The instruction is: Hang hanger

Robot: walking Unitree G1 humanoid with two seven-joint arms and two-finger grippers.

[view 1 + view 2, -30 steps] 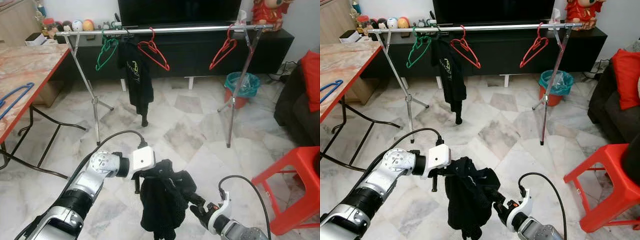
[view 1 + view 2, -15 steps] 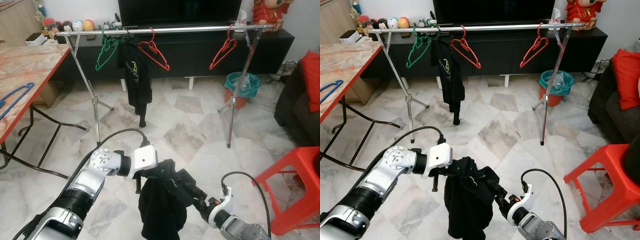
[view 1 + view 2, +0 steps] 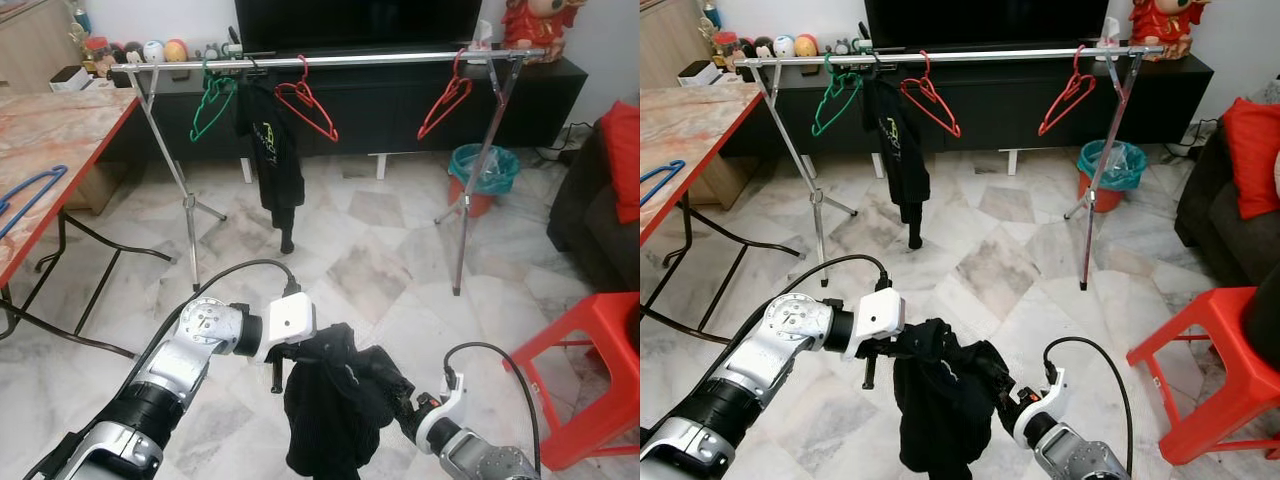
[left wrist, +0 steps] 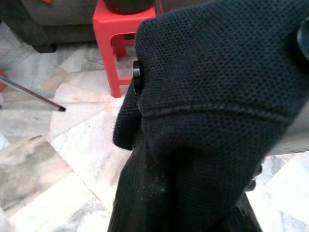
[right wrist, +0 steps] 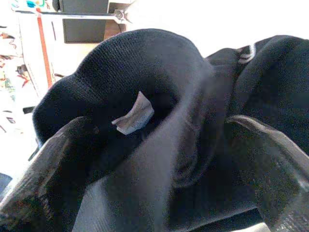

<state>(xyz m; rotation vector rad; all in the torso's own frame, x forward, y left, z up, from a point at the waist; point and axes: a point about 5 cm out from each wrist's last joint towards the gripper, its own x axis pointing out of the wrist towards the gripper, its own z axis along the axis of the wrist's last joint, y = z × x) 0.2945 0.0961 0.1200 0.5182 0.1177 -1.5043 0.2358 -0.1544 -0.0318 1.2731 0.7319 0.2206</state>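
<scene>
Currently holding black garment [image 3: 330, 405] low between both grippers: left gripper [image 3: 300, 352] clamping collar, right gripper [image 5: 159, 159] spread wide inside fabric, readying for rail [image 3: 330, 60], I reckon.

Left gripper's [image 3: 300, 360] jaws closed on the black garment [image 3: 335, 410].

Looking forward and down from the head, both eye views taking in the clothes rail [image 3: 330, 60], the marble floor [image 3: 380, 250] and the red stool [image 3: 590, 370], the right eye sitting slightly to the side. Peering from the left wrist, pressed close against the black garment [image 4: 207, 121], facing the same red stool beyond. Looking from the right wrist along two spread dark fingers [image 5: 43, 164], very near the same garment, its white label [image 5: 134, 115] showing.
</scene>
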